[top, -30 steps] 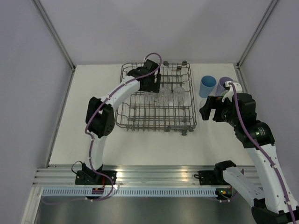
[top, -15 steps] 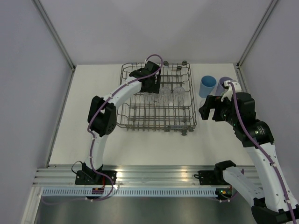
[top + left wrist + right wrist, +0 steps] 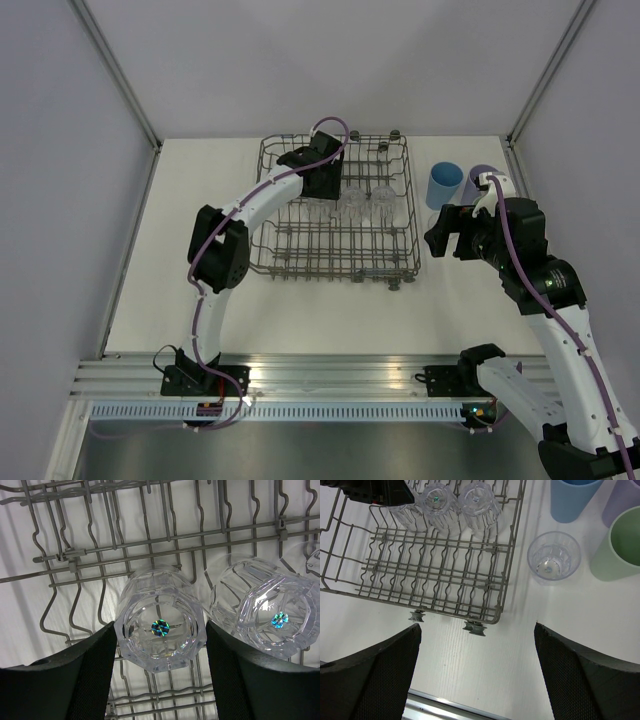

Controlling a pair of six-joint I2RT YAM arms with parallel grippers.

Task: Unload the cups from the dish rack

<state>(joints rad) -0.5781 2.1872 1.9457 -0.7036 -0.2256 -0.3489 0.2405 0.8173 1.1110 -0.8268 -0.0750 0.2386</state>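
The grey wire dish rack stands mid-table. My left gripper reaches down into its far part. In the left wrist view its two fingers press both sides of an upside-down clear cup, so the left gripper is shut on it. Another inverted clear cup stands just to the right, and two show in the right wrist view. My right gripper hangs open over bare table by the rack's near right corner.
Right of the rack, upright on the table, are a blue cup, a lavender cup, a light green cup and a clear cup. Rack wheels stick out at its near edge. Walls enclose the table on three sides.
The left gripper's jaws have come together onto the clear cup in the rack. The right arm has barely moved.
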